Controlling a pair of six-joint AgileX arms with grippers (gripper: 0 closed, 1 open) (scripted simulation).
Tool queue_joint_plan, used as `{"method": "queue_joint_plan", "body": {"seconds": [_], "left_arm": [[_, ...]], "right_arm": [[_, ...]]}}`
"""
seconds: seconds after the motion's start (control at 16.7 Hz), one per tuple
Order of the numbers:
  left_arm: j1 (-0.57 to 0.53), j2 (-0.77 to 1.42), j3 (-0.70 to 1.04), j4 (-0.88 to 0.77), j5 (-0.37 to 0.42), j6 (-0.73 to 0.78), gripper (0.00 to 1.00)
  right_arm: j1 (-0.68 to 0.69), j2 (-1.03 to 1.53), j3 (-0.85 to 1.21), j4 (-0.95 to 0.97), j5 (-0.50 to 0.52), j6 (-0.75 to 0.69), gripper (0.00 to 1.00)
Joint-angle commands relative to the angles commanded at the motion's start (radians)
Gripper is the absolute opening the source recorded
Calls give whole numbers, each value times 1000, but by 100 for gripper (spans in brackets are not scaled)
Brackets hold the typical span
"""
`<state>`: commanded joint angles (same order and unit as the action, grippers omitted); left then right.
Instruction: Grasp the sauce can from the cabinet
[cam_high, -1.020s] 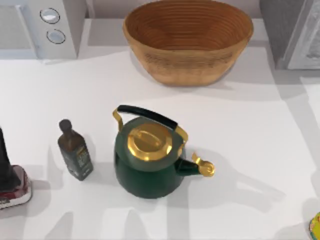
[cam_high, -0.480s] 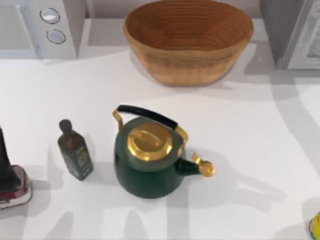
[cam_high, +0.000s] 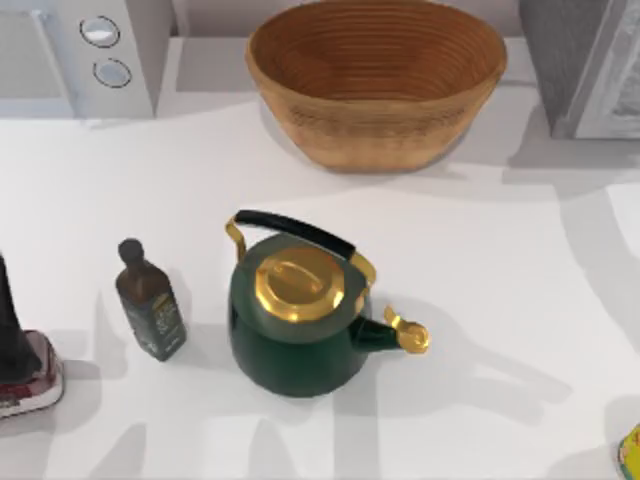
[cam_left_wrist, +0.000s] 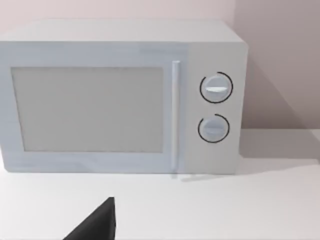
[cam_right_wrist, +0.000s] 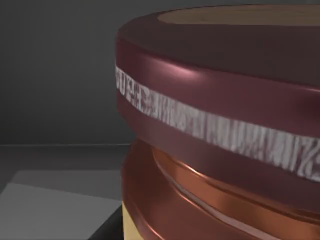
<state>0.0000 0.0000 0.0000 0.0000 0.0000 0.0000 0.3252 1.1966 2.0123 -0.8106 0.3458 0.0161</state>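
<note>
The sauce can (cam_right_wrist: 220, 125) looms close in the right wrist view, standing upright against a dark grey interior: maroon rim with a pale patterned band, coppery collar beneath, tan side below.

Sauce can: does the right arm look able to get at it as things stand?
Probably yes. In the right wrist view the sauce can looms very close, maroon rim foremost, with nothing between camera and can. Its surroundings are dark, so the finger positions cannot be judged.
</note>
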Motion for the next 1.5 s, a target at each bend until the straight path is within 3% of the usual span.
{"method": "queue_joint_plan", "body": {"seconds": [0.24, 0.48, 1.2, 1.5], "left_arm": [[0, 0, 0, 0, 0, 0, 100], [0, 0, 0, 0, 0, 0, 100], [0, 0, 0, 0, 0, 0, 100], [0, 0, 0, 0, 0, 0, 100]], "right_arm": [[-13, -36, -62, 23, -9, -1, 0], [-51, -172, -294, 115, -47, -4, 0], [-236, -875, -1544, 593, -254, -12, 0], [-302, -1114, -1909, 755, -322, -15, 0]]}}
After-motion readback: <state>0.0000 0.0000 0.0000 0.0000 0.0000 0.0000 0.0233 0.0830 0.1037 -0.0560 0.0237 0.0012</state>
